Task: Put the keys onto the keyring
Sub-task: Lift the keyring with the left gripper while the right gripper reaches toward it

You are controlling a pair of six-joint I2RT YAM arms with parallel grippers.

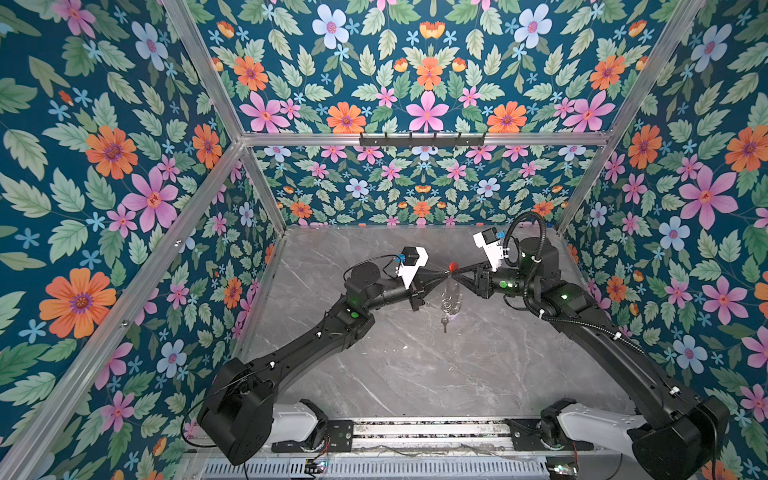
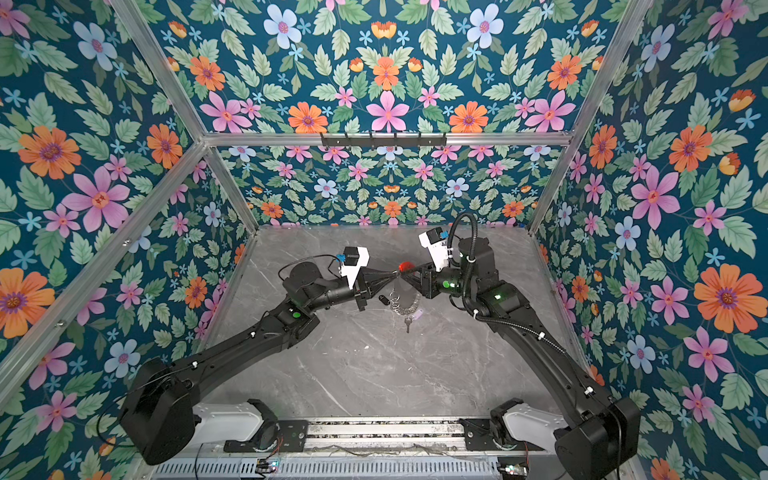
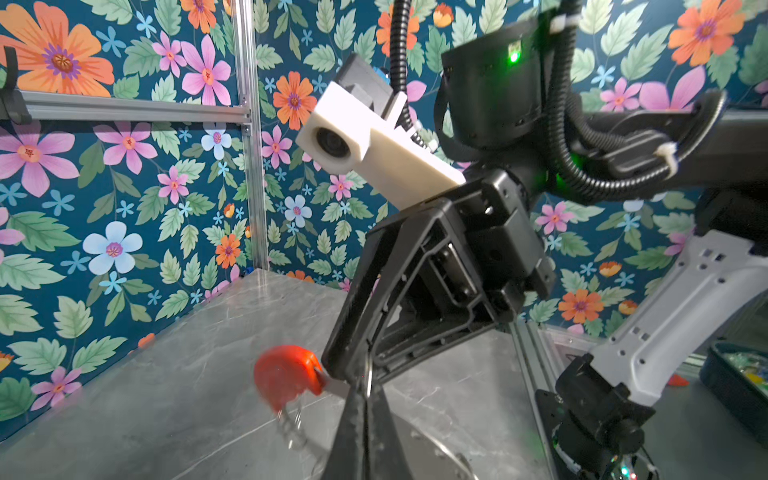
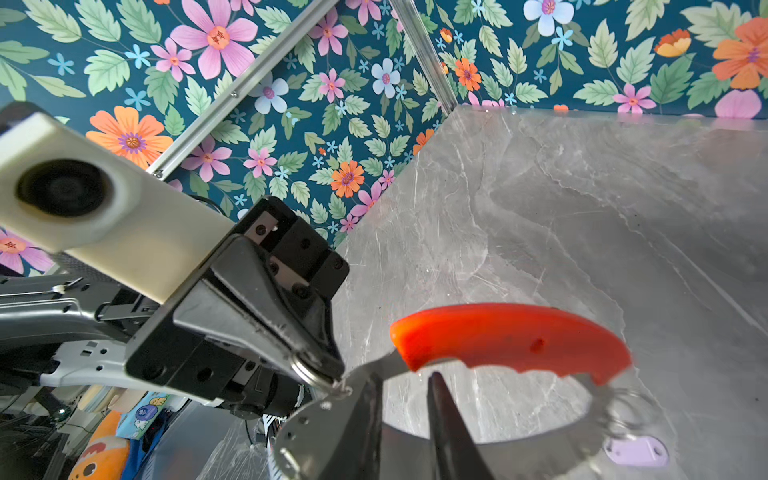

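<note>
As it must hang steady for threading, the large thin metal keyring (image 1: 453, 265) with a red curved section is clamped from 9 o'clock by the left gripper (image 1: 446, 273) and straddled from 3 o'clock by the right gripper (image 4: 405, 375), its jaws narrowly parted.

A grey marble-patterned table (image 1: 415, 374) with pale veins carries the scene. Near its middle a black tag (image 2: 383, 298) lies flat on it. Just beside that, toward the front, a lilac tag (image 2: 418, 315) and a small dark key-shaped piece (image 2: 409, 323) seem to rest on the surface, though they show too small to be sure.
</note>
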